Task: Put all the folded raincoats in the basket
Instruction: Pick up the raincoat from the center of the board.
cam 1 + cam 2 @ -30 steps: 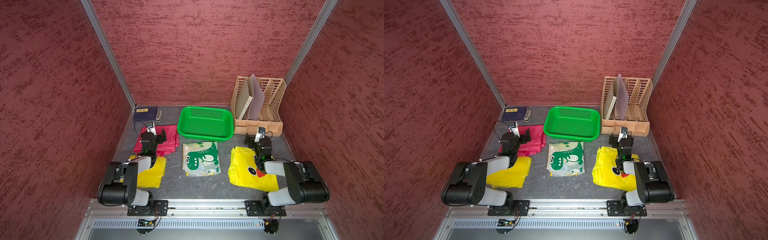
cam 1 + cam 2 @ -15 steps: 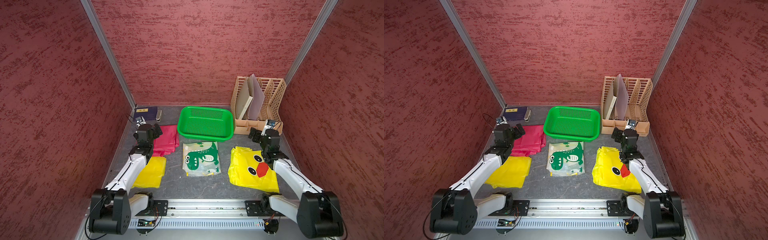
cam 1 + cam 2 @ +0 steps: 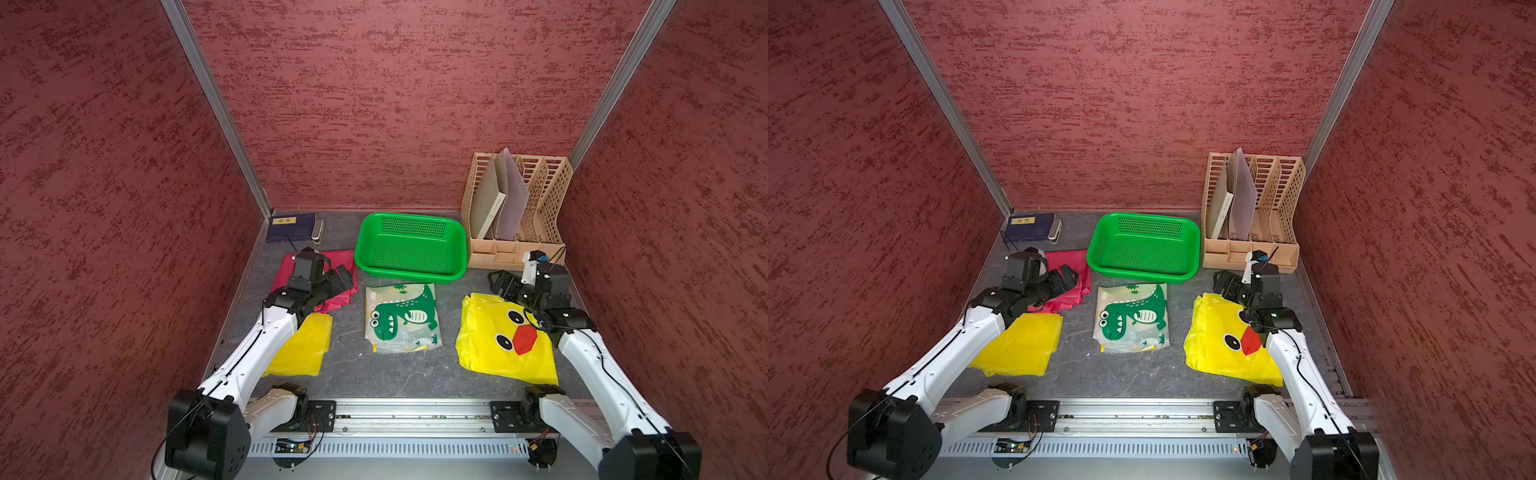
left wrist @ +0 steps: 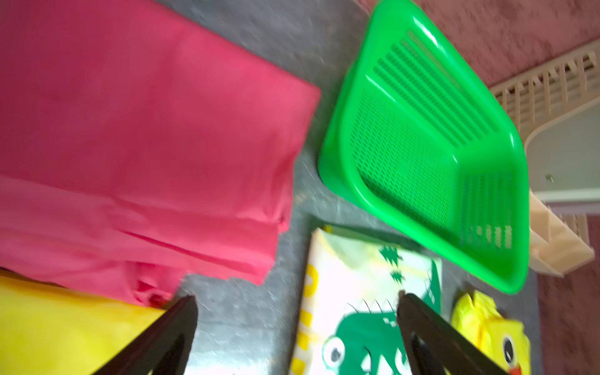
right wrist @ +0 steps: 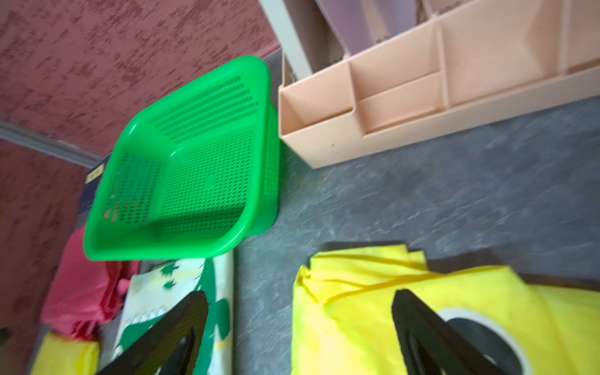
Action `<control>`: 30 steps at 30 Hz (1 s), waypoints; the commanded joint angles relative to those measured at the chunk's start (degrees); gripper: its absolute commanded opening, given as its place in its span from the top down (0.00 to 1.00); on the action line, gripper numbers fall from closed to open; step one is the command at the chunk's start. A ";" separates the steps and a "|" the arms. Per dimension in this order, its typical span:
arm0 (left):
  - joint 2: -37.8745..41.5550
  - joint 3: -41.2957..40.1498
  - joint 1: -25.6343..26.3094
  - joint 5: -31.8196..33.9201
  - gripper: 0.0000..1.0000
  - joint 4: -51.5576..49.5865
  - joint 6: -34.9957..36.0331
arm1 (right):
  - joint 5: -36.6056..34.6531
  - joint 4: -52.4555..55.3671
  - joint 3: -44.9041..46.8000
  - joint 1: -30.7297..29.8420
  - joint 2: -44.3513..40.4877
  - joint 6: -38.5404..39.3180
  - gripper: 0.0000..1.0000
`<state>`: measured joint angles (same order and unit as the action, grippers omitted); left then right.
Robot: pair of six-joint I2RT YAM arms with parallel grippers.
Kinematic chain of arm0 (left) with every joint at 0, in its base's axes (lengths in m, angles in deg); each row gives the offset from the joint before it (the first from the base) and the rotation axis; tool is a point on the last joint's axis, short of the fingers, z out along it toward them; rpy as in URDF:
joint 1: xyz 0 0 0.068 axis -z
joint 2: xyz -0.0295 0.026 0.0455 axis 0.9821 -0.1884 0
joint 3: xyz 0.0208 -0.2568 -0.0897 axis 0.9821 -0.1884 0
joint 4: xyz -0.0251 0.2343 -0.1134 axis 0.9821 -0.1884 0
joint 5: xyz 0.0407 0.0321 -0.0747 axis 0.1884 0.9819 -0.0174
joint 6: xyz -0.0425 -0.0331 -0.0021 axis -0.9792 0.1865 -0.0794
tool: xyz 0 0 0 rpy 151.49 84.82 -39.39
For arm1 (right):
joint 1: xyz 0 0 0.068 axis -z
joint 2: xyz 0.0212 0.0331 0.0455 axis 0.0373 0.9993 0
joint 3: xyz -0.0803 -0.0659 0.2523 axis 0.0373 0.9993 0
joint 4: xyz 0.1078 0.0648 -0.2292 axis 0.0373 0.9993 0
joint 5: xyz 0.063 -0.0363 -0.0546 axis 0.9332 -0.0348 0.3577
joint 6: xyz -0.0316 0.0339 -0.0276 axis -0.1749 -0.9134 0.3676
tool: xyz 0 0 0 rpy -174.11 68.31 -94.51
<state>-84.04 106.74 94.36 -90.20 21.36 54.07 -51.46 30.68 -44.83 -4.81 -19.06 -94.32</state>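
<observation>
Surface: dark grey, stone-patterned tabletop point(image 3: 345, 374). 8 items lie on it.

- Far edge, middle: green basket point(image 3: 407, 275).
- Far right corner: beige file rack point(image 3: 536, 199), just beside the basket.
- Far left corner: dark blue book point(image 3: 291, 227), with a small pale object point(image 3: 318, 230) just beside it; too small to identify.
- Left edge: red raincoat point(image 3: 1073, 259), folded, near the book. Plain yellow raincoat point(image 3: 303, 349) toward the front left corner, meeting the red one.
- Middle: dinosaur-print raincoat point(image 3: 401, 318), just in front of the basket.
- Right edge: duck-face raincoat point(image 3: 494, 340), a short way in front of the rack.
</observation>
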 commanded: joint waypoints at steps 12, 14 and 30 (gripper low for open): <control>-1.54 -6.68 10.89 -13.13 0.00 5.07 -4.14 | 11.92 2.61 1.69 -14.00 2.64 -5.50 0.14; -1.84 -6.69 11.99 -13.68 0.00 4.53 -3.98 | 12.02 1.52 1.95 -15.76 4.46 -5.85 0.14; -9.88 -13.05 13.36 -13.96 0.00 13.85 -3.73 | 6.98 -8.17 -1.20 -27.81 24.60 -8.53 0.06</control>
<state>-92.41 93.80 107.54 -103.45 30.52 50.37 -41.78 26.36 -43.92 -31.26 4.11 -101.77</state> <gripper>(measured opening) 0.996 0.942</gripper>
